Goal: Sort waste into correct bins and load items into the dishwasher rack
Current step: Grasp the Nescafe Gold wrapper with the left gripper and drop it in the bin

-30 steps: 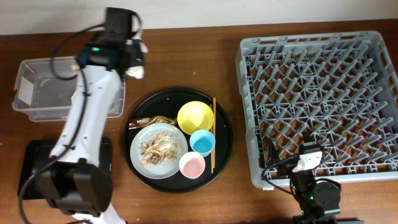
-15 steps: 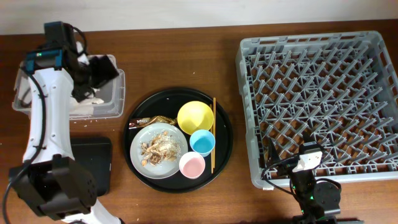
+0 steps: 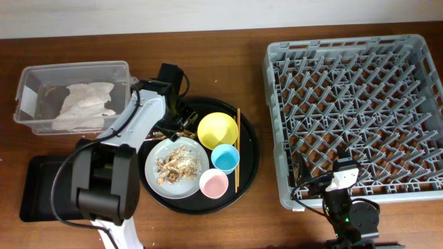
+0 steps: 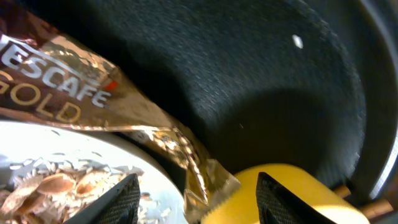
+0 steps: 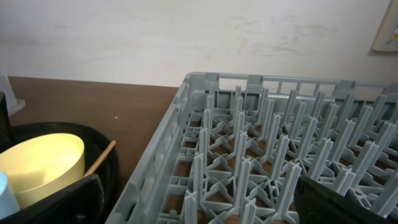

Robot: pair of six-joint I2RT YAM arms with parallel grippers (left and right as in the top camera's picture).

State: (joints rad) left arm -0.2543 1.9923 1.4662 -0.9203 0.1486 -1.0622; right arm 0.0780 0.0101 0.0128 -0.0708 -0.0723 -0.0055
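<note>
Table (image 3: 208, 66): napkins (image 3: 83, 104) now in box (image 3: 28, 77); L gripper (image 4: 198, 198) over wrapper (image 4: 74, 93)

The left end effector (image 4: 198, 200) points down, fingers spread (well apart); the right end effector (image 5: 199, 208) sits higher, likewise parted.

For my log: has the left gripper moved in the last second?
Yes. The left gripper moved right from the clear box and now hangs over the round black tray.

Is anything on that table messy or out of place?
Yes. A crumpled brown coffee wrapper lies loose on the round black tray, between the grey plate and the yellow bowl. Flaky scraps litter the plate.
</note>
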